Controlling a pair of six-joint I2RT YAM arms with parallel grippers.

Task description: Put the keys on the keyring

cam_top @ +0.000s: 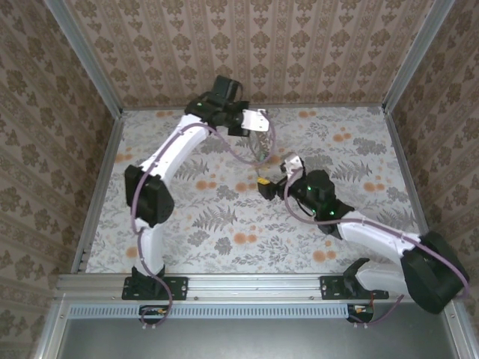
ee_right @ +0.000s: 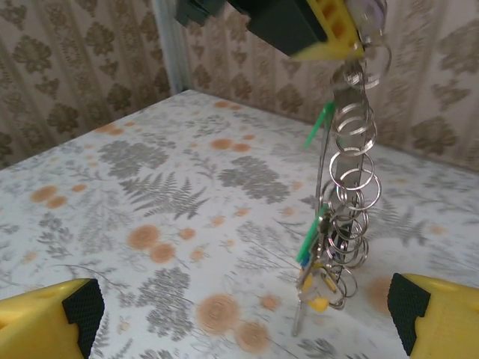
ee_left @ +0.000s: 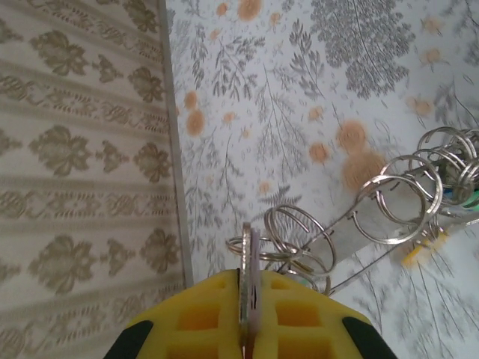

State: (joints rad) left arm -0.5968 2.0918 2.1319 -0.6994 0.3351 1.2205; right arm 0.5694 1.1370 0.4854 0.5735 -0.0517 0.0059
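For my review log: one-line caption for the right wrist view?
The left gripper dangles a chain of silver rings, keys at its bottom, before the open right gripper.

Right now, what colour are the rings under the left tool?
Rings: shiny silver, clearest in right wrist view.

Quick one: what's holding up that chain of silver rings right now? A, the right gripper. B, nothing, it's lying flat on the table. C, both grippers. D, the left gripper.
D: the left gripper is shut on the top end of the ring chain, which hangs down from it, while the right gripper stands wide open, its fingers well clear on either side.
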